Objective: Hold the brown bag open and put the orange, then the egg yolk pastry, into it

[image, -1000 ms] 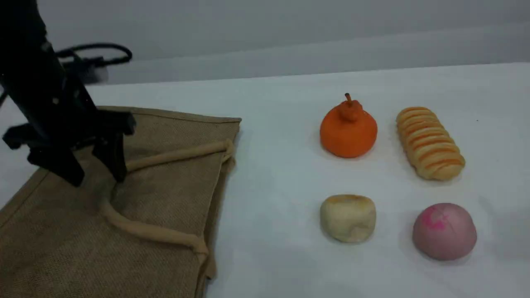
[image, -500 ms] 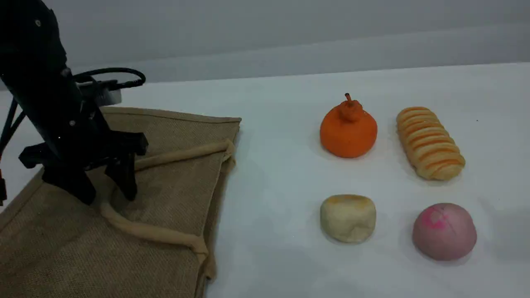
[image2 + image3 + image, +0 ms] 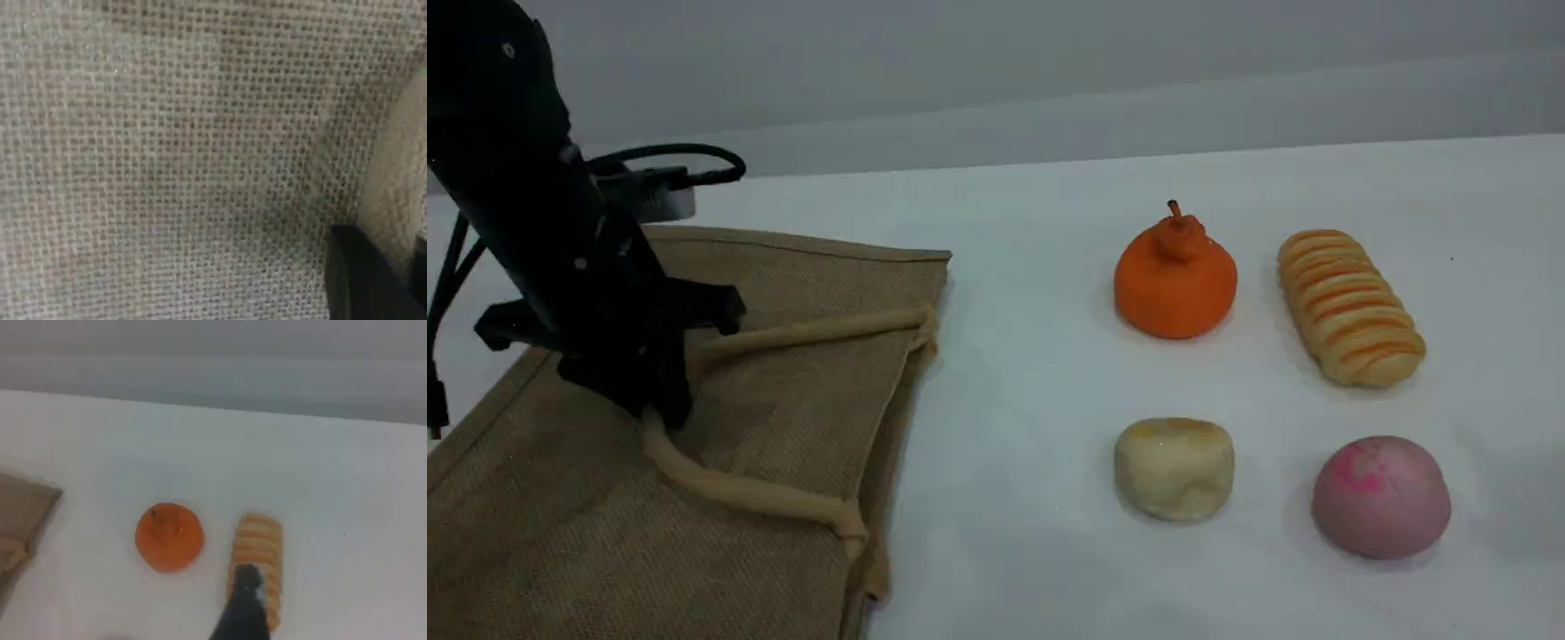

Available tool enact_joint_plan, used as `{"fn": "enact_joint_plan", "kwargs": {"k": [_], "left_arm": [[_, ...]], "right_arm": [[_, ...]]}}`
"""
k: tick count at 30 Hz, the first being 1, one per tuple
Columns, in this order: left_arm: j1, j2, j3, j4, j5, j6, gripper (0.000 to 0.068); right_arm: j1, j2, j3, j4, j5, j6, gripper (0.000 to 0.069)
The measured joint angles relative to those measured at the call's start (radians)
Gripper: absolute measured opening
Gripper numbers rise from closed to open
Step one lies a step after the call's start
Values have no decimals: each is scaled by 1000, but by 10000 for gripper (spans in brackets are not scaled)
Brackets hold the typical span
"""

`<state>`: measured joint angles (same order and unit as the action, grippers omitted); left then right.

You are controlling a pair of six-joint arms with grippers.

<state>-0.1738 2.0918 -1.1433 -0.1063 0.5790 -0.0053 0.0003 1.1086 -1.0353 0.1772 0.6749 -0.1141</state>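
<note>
The brown bag (image 3: pixel 800 373) lies flat on the left of the table, and its weave (image 3: pixel 167 160) fills the left wrist view. My left gripper (image 3: pixel 662 407) is shut on the bend of the upper beige rope handle (image 3: pixel 809 333), pressed down on the bag. That handle (image 3: pixel 400 173) runs beside my black fingertip (image 3: pixel 360 283). The orange (image 3: pixel 1175 283) stands at the back right, also seen as the orange (image 3: pixel 168 537). In front of it sits the egg yolk pastry (image 3: pixel 1174 468). The right gripper is out of the scene view; its fingertip (image 3: pixel 245 600) hovers high above the table, holding nothing.
A long striped loaf (image 3: pixel 1350 307) lies right of the orange, and a pink dome bun (image 3: pixel 1381 496) sits right of the pastry. A black cable (image 3: pixel 685 164) loops from my left arm. The bag's corner (image 3: pixel 23 510) shows at the right wrist view's left edge.
My left gripper came down and slightly right onto the bag, then its fingers closed on the rope handle. The handle shifted a little. The food items stayed still.
</note>
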Motion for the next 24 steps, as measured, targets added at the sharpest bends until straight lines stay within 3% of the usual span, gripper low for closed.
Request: {"fn": "enact_joint_plan", "kwargs": {"k": [6, 17, 24], "left_arm": [[0, -1, -106, 0, 140, 81, 88], [1, -1, -533, -14, 611, 282, 88], [1, -1, -735, -115, 648, 419, 88]], "right_arm": [[0, 0, 0, 0, 0, 0, 573], [0, 8, 0, 0, 14, 0, 573], [0, 85, 1, 8, 7, 0, 573]]}}
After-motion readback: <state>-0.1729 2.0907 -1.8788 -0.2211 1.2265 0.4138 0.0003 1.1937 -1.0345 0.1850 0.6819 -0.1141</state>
